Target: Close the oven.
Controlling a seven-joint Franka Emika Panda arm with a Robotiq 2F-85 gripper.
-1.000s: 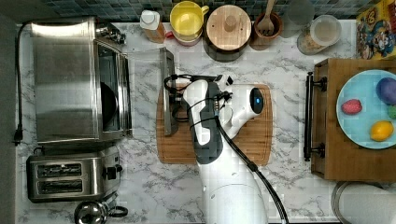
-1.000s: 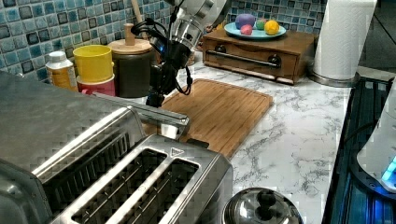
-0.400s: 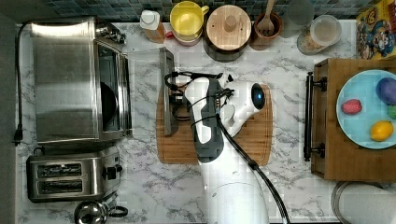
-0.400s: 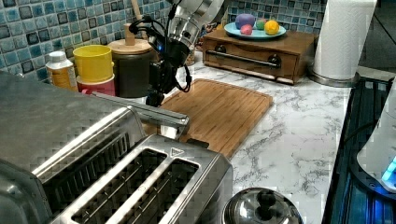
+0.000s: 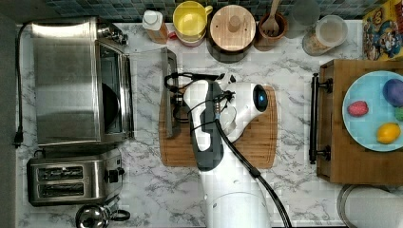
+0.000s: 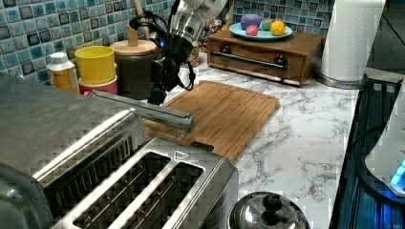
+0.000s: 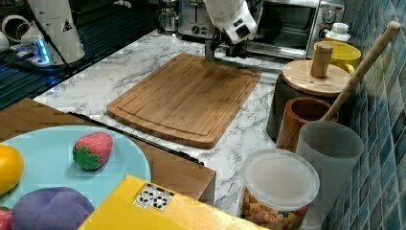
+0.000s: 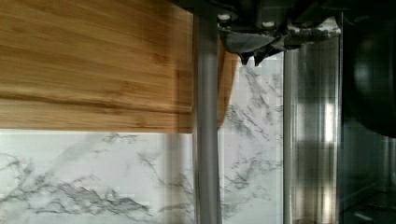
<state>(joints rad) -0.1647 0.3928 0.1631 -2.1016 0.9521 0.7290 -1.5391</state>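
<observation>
The oven [image 5: 78,80] is sitting at nine o'clock on the worktop [image 5: 294,190] in the top view, its glass door [image 5: 145,90] lying flat open toward three o'clock, so the bar handle [image 5: 169,92] is overhanging the cutting board [image 5: 256,137]. The claw [image 5: 178,97] is hanging right at that handle, probably because lifting the door's free edge is the easiest way of swinging it shut. Whether the claw is spread or pinching the bar, I cannot tell. In the wrist view the handle [image 8: 206,140] is running just beside the door's steel edge [image 8: 310,140].
</observation>
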